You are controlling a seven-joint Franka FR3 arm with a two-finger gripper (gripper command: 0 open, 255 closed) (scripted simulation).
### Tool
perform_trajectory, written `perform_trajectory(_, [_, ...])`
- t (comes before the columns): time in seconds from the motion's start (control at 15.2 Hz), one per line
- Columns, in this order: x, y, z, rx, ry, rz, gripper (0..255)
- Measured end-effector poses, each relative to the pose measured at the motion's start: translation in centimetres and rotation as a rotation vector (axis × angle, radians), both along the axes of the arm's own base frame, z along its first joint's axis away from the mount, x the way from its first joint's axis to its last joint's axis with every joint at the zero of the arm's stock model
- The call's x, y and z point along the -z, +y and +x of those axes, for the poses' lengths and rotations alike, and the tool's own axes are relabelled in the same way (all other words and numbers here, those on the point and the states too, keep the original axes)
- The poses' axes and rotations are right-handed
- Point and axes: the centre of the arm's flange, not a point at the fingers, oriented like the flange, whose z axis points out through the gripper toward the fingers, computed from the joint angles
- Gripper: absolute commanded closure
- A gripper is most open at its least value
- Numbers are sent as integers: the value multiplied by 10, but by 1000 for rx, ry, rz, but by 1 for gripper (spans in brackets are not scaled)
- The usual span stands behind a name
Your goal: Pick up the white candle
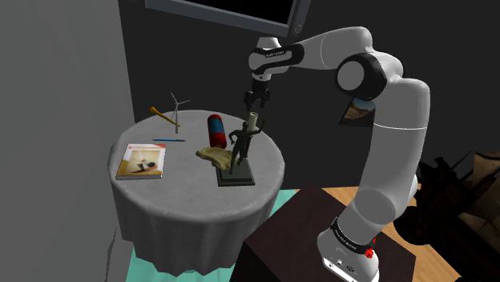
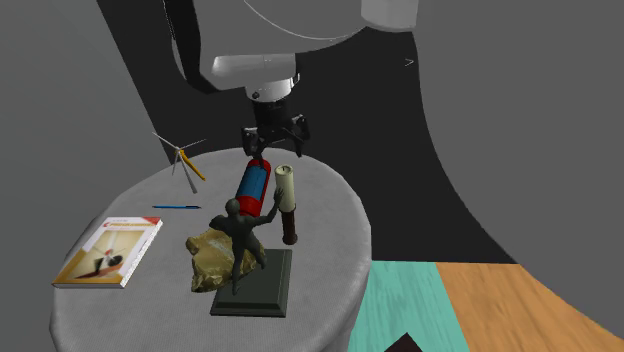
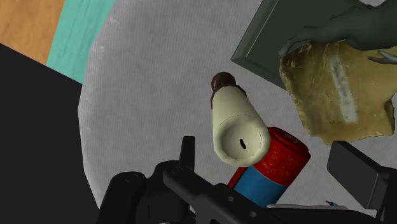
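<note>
A cream-white candle stands upright on a dark brown foot near the right side of a round table covered in grey cloth. My gripper hangs open just above it, fingers spread and not touching it. In the wrist view the candle's top with its wick slot lies below the gripper, between the fingers and nearer one of them.
A red and blue cylinder lies right beside the candle. A dark figure statue on a slab and a tan crumpled lump stand close. Farther off lie a book, a blue pen and a small wind turbine model.
</note>
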Motion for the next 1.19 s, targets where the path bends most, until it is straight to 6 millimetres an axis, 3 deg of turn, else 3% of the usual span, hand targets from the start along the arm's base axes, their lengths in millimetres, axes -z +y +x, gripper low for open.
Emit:
perform_trajectory(0.13, [13,-8,14,2,8,2,0])
perform_trajectory(0.59, [47,-10,16,2,10,3,0])
perform_trajectory(0.66, [50,-10,16,2,10,3,255])
perform_trajectory(1.19, [51,-10,16,2,8,3,255])
